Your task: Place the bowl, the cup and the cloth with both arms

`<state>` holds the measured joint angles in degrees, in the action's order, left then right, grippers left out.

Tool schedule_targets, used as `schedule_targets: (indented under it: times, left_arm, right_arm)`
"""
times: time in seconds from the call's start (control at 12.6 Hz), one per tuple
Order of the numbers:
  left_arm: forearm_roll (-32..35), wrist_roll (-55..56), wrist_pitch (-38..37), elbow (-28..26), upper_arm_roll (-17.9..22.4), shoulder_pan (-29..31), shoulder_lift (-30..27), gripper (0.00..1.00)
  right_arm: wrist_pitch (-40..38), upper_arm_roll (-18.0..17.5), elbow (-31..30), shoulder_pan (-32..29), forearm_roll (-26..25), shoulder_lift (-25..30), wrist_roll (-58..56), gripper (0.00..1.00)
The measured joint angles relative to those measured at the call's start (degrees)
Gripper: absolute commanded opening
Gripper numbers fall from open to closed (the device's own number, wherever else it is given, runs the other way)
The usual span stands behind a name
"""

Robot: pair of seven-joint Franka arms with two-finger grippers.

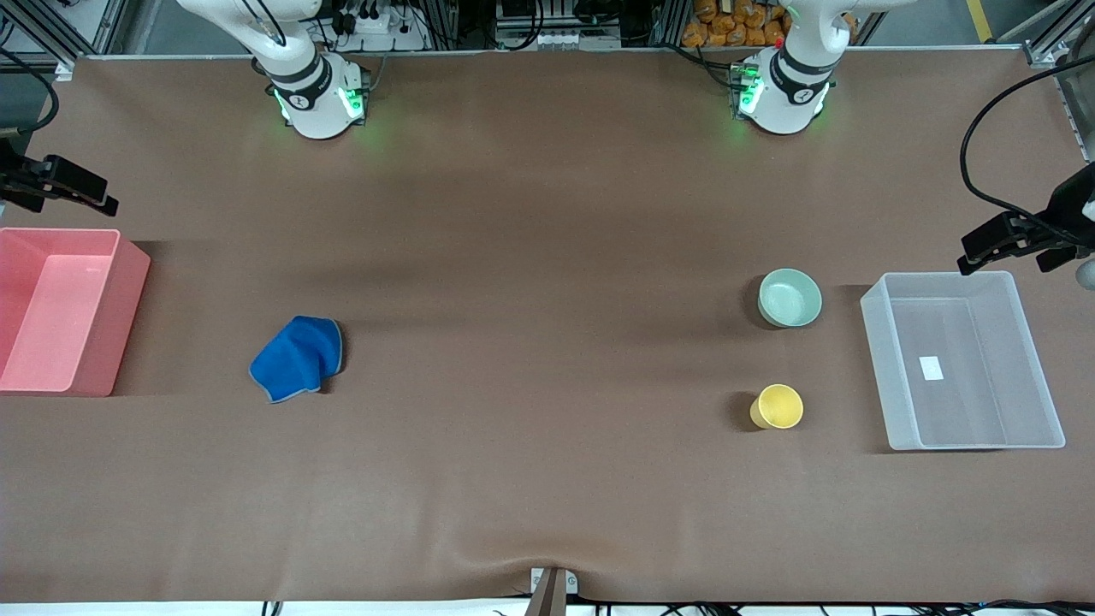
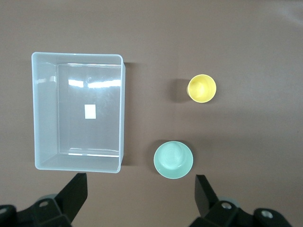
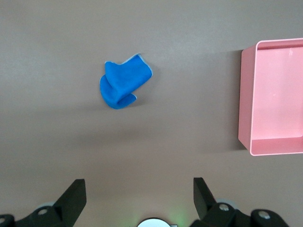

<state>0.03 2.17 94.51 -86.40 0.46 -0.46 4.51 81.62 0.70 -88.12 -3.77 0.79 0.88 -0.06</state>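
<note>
The mint-green bowl (image 1: 790, 297) stands upright toward the left arm's end of the table, beside the clear bin. The yellow cup (image 1: 778, 406) stands nearer the front camera than the bowl. The blue cloth (image 1: 297, 357) lies crumpled toward the right arm's end. My left gripper (image 2: 139, 182) is open and empty, high over bare table near the bowl (image 2: 173, 159) and the cup (image 2: 201, 88). My right gripper (image 3: 138, 184) is open and empty, high over bare table near its own base, well apart from the cloth (image 3: 122, 86). Both grippers show in the front view.
An empty clear plastic bin (image 1: 881, 342) stands at the left arm's end of the table; it also shows in the left wrist view (image 2: 122, 113). An empty pink bin (image 1: 124, 291) stands at the right arm's end, also in the right wrist view (image 3: 245, 109). My black grippers (image 1: 1018, 239) overhang both table ends.
</note>
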Motion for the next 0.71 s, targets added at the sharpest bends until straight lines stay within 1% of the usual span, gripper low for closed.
schedule_targets:
  times: [0.71]
  left_arm:
    - [-0.1, 0.0, 0.0, -0.1, 0.0, 0.0, 0.7, 1.0]
  right_arm:
    - [-1.5, 0.0, 0.0, 0.0, 0.0, 0.0, 0.0, 1.0]
